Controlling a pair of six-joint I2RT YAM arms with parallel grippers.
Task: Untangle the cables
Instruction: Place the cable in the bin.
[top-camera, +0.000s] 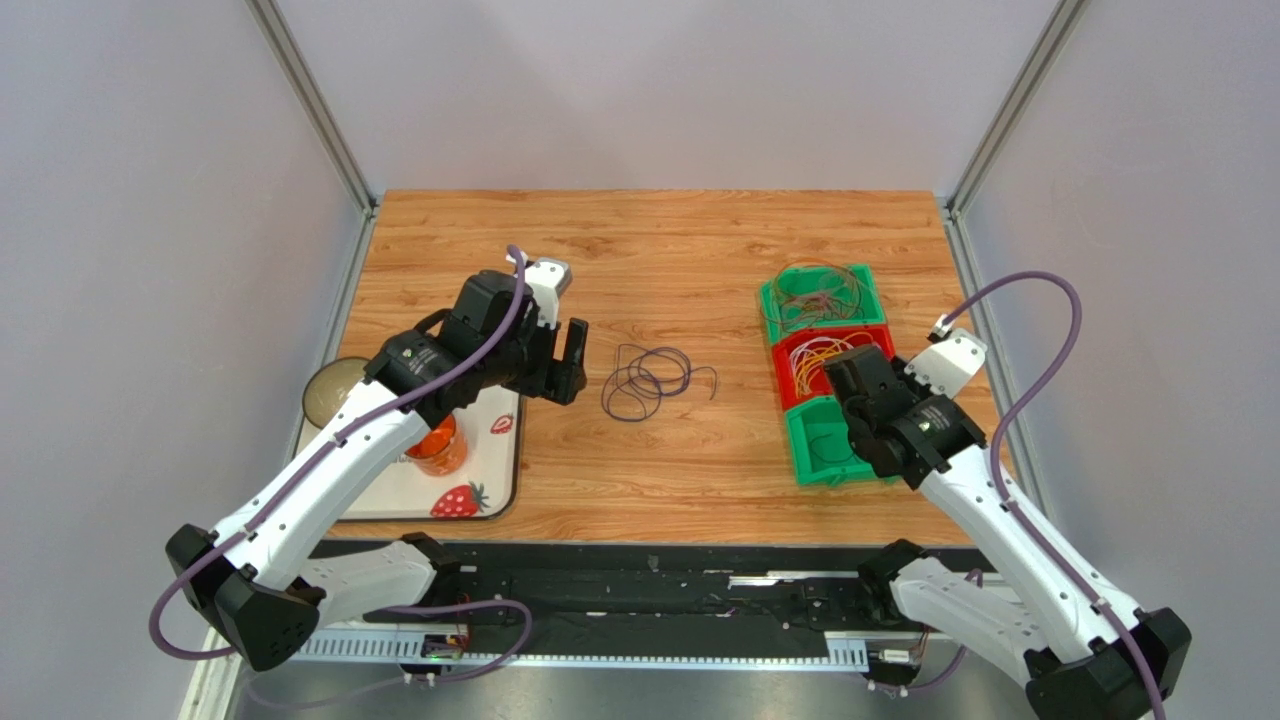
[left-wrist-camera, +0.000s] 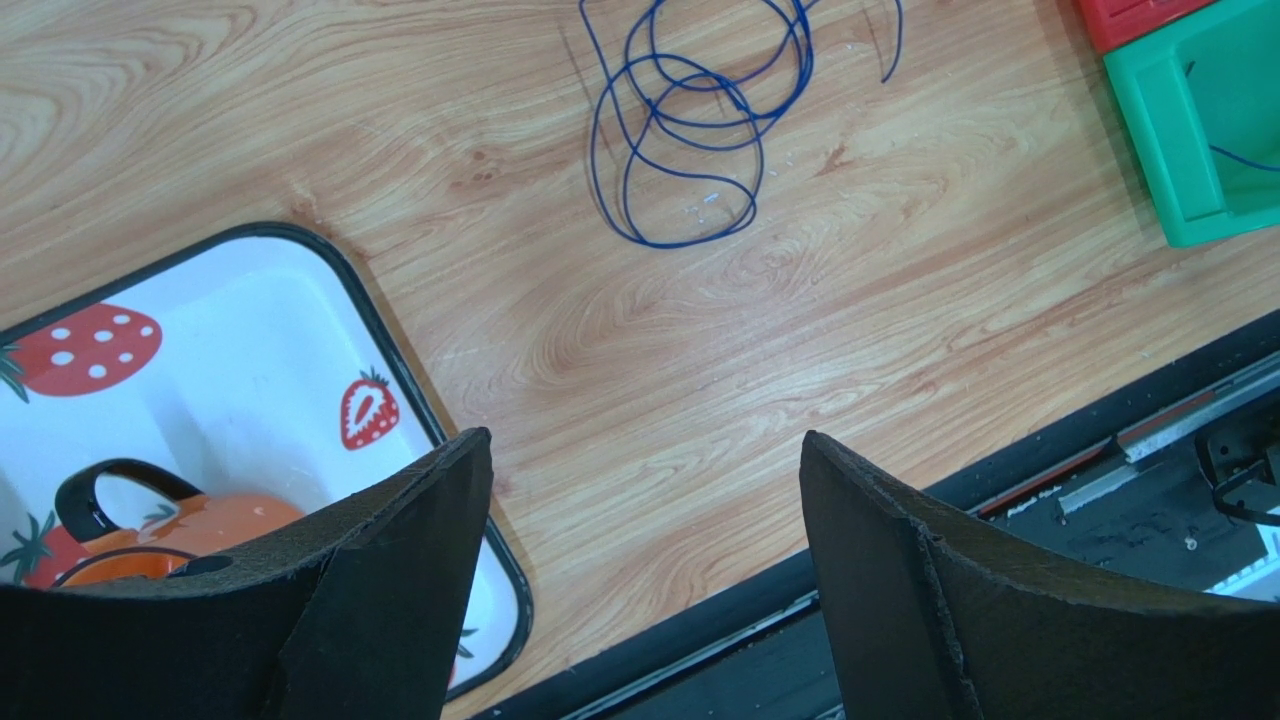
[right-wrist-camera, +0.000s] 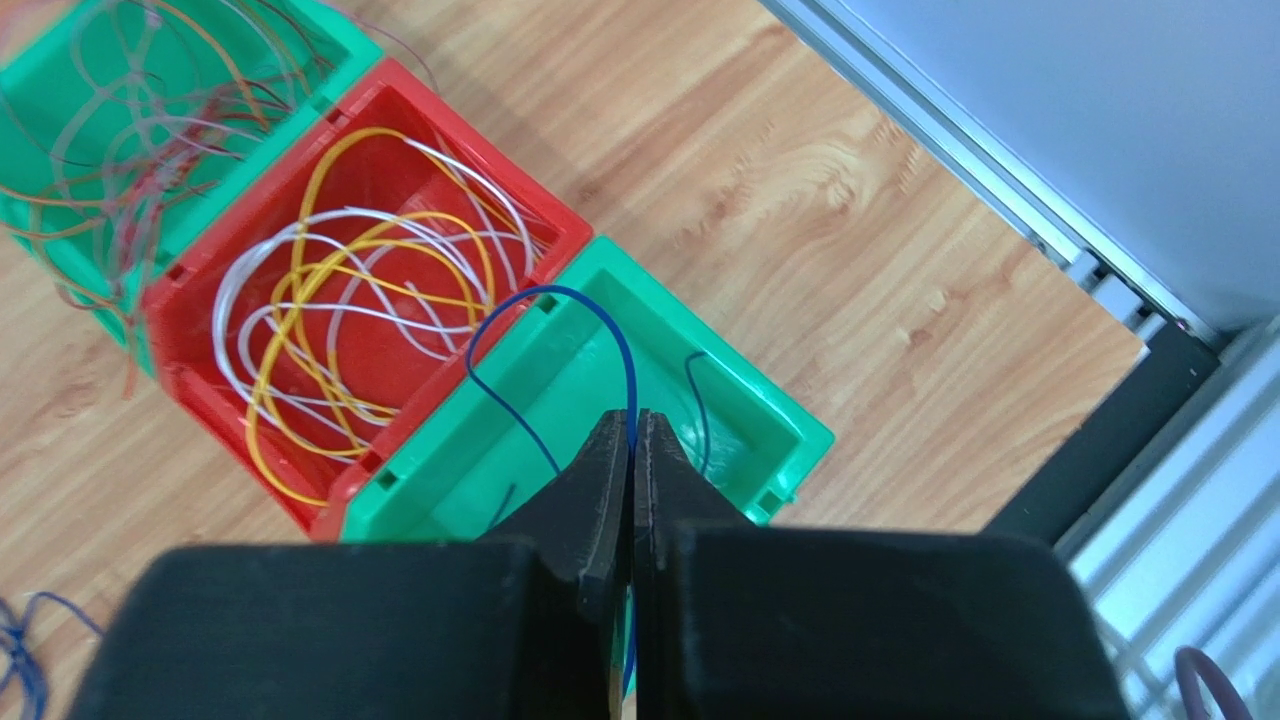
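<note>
- Only the right wrist view shows the right gripper (right-wrist-camera: 633, 435) closed on a blue cable (right-wrist-camera: 556, 290) over the near green bin (right-wrist-camera: 736, 435).
- The left gripper (left-wrist-camera: 646, 450) stands wide open beside the strawberry tray (left-wrist-camera: 256, 330).
- The blue coil (top-camera: 649, 383) at the tabletop's (top-camera: 676, 240) middle is cut off in the left wrist view.
- Yellow and white cables (right-wrist-camera: 346, 300) fill the red bin (right-wrist-camera: 481, 173).

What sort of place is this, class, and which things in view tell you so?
Most likely a robotics lab work cell: a wooden table boxed in by plain grey panels, a left arm and right arm mounted at its near edge, and plastic bins of cables.
</note>
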